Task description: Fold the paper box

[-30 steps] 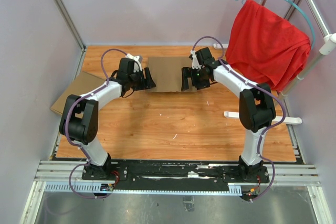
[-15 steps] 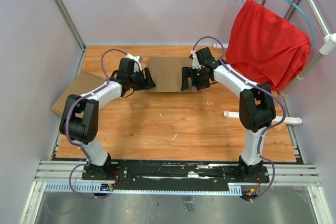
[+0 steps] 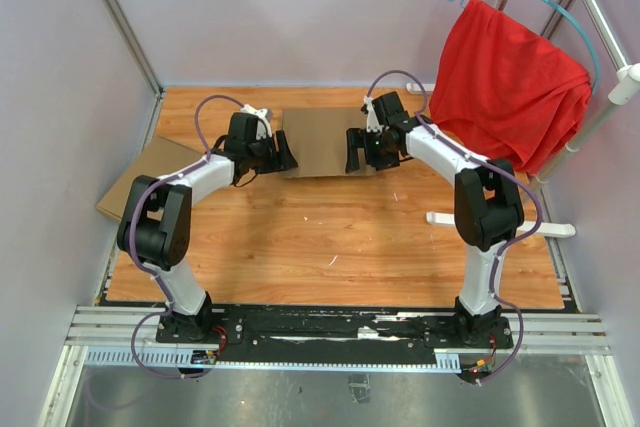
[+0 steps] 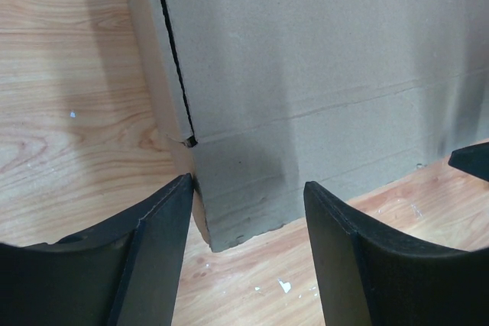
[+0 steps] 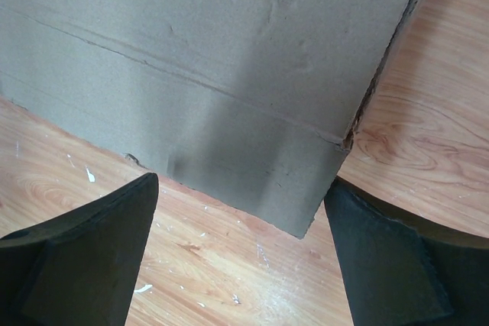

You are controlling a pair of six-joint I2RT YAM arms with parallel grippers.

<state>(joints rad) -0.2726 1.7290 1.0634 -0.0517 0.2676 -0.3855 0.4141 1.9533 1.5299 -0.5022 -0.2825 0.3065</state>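
Top external view: the paper box [image 3: 318, 142] lies flat and closed on the wooden tabletop [image 3: 330, 237], close to the far edge and about midway between the left and right edges. The left jaws stand at the box's near-left corner and the right jaws at its near-right corner. A second piece of cardboard [image 3: 148, 175] overhangs the tabletop's left edge. A red cloth [image 3: 505, 82] hangs on a rack beyond the far-right corner

Left wrist view: the left jaws are open, and the box's [image 4: 321, 66] corner reaches into the gap. One of the black fingers [image 4: 153, 253] sits just beside the corner's edge; nothing is gripped

Right wrist view: the right jaws are spread wide, holding nothing. The box's [image 5: 199, 43] corner points between the two fingers [image 5: 84, 253], with bare tabletop below it
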